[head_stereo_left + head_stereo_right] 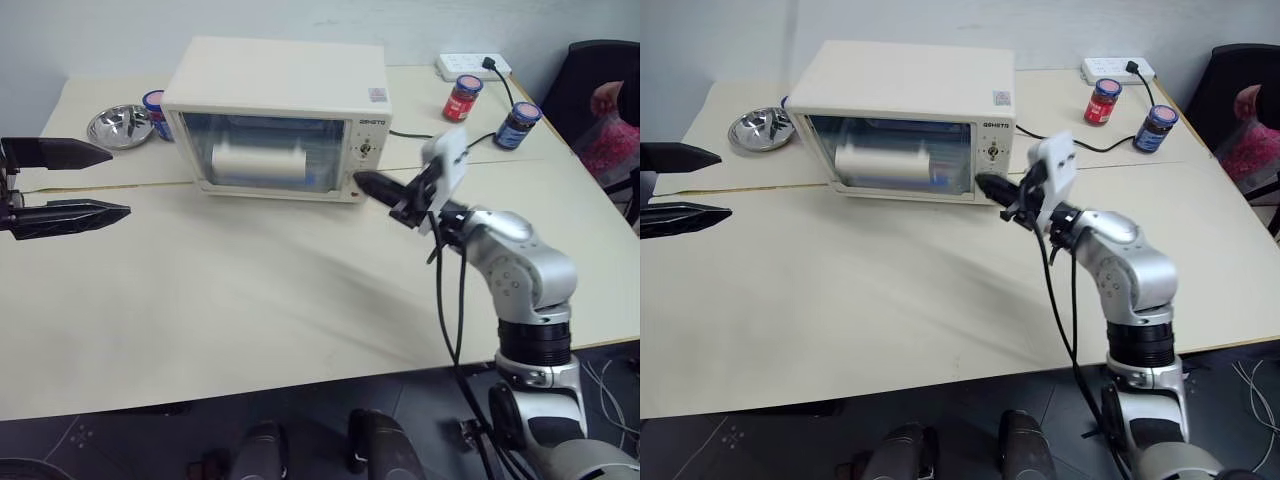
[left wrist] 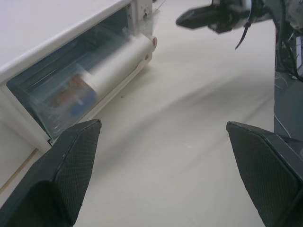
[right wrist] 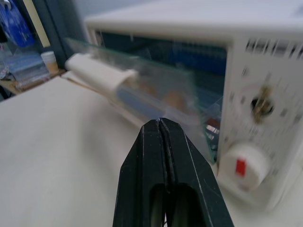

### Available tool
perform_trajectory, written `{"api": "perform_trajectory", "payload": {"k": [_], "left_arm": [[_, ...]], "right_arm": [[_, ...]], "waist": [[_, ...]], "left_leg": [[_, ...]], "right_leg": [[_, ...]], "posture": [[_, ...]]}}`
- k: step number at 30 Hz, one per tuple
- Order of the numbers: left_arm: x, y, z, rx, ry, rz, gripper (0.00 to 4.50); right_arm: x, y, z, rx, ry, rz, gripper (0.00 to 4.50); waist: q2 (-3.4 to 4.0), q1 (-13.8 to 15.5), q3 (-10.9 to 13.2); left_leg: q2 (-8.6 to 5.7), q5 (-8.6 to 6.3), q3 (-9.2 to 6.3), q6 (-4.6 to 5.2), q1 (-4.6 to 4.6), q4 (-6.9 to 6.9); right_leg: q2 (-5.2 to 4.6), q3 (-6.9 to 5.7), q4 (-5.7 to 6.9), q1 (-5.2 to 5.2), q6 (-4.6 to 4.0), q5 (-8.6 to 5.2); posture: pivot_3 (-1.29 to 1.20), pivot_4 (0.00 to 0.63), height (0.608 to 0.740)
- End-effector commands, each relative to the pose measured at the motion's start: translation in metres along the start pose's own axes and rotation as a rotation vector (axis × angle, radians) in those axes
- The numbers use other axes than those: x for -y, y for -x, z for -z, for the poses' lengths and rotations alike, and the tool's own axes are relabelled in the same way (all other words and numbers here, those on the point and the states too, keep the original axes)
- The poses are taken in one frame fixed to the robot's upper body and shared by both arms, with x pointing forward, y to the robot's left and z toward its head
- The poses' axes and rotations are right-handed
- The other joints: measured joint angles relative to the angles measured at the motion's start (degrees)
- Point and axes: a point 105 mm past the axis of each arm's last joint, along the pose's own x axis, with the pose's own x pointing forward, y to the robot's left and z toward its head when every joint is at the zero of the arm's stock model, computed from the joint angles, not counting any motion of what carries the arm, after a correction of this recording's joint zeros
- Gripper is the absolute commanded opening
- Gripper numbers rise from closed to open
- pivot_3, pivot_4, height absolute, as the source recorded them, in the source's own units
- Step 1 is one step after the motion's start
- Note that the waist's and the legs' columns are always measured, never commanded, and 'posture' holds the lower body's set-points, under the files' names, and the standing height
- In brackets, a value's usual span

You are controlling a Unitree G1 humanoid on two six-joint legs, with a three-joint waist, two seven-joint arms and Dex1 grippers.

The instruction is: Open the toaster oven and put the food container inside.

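Note:
The cream-white toaster oven (image 1: 275,85) stands at the back of the table. Its glass door (image 3: 156,90) is tilted outward, partly open, with the white handle (image 1: 258,160) at mid-height. On the glass is a print, showing blue strips and orange-brown pieces. My right gripper (image 1: 362,182) is shut and empty, its tip just in front of the oven's lower right corner by the control panel (image 3: 258,106). Whether it touches the door I cannot tell. My left gripper (image 1: 119,182) hangs wide open and empty, well left of the oven.
A steel bowl (image 1: 120,125) and a blue-lidded jar (image 1: 153,108) sit left of the oven. A red jar (image 1: 462,98), a blue jar (image 1: 517,125), a power strip (image 1: 472,66) and the black cord (image 1: 420,133) are at the back right. A person sits by a black chair (image 1: 600,70).

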Motion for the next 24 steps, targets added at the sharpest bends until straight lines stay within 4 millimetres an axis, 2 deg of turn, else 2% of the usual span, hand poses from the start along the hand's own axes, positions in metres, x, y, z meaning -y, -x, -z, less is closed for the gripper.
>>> {"api": "perform_trajectory", "payload": {"k": [1, 4, 12, 14, 16, 19, 24], "left_arm": [[-0.003, 0.005, -0.010, 0.036, -0.041, -0.032, 4.46], [-0.007, 0.006, -0.009, 0.037, -0.040, -0.042, 4.50], [-0.011, 0.011, -0.005, 0.022, -0.042, -0.050, 4.50], [-0.012, 0.011, -0.004, 0.018, -0.046, -0.049, 4.50], [-0.013, 0.011, -0.004, 0.019, -0.047, -0.050, 4.50], [-0.014, 0.011, -0.004, 0.024, -0.046, -0.049, 4.50], [-0.012, 0.007, -0.001, 0.012, -0.084, -0.018, 4.50]], "right_arm": [[-0.001, 0.014, -0.004, -0.029, 0.027, -0.048, 0.00], [0.001, 0.032, -0.011, -0.080, 0.042, -0.101, 0.62], [0.028, 0.106, -0.056, -0.246, 0.121, -0.139, 3.30], [0.035, 0.117, -0.068, -0.251, 0.123, -0.116, 3.93], [0.036, 0.124, -0.073, -0.263, 0.148, -0.120, 4.49], [0.036, 0.128, -0.073, -0.275, 0.147, -0.133, 4.49], [0.038, 0.123, -0.067, -0.274, 0.162, -0.121, 4.49]], "waist": [[0.00, 0.05, 0.00], [0.01, 0.20, 0.01], [0.05, 0.25, 0.03], [0.05, 0.23, 0.03], [0.05, 0.04, 0.03], [0.06, -0.05, 0.04], [0.06, 0.15, 0.04]], "left_leg": [[-0.01, 0.00, 0.01, 0.01, -0.03, 0.00], [-0.06, -0.01, 0.05, 0.03, -0.05, 0.02], [-0.03, -0.01, 0.09, 0.05, -0.05, 0.05], [-0.03, -0.02, 0.11, 0.06, -0.04, 0.06], [-0.02, -0.02, 0.16, 0.06, -0.02, 0.06], [0.01, -0.02, 0.24, 0.06, 0.02, 0.05], [0.00, -0.02, 0.26, 0.06, 0.00, 0.06]], "right_leg": [[-0.01, 0.00, -0.01, -0.01, 0.00, 0.00], [-0.05, 0.02, -0.01, -0.03, 0.00, 0.00], [-0.04, 0.02, -0.03, -0.03, 0.01, 0.01], [-0.04, 0.03, -0.03, -0.02, 0.01, 0.01], [-0.04, 0.06, -0.03, -0.02, 0.01, 0.01], [-0.03, 0.09, -0.01, -0.04, 0.01, 0.00], [-0.06, 0.09, -0.01, -0.06, 0.01, 0.01]], "posture": [[0.00, 0.150, 0.740], [0.00, 0.150, 0.740], [0.00, 0.150, 0.740], [0.00, 0.150, 0.740], [0.00, 0.150, 0.740], [0.00, 0.150, 0.740], [0.00, 0.150, 0.740]]}}
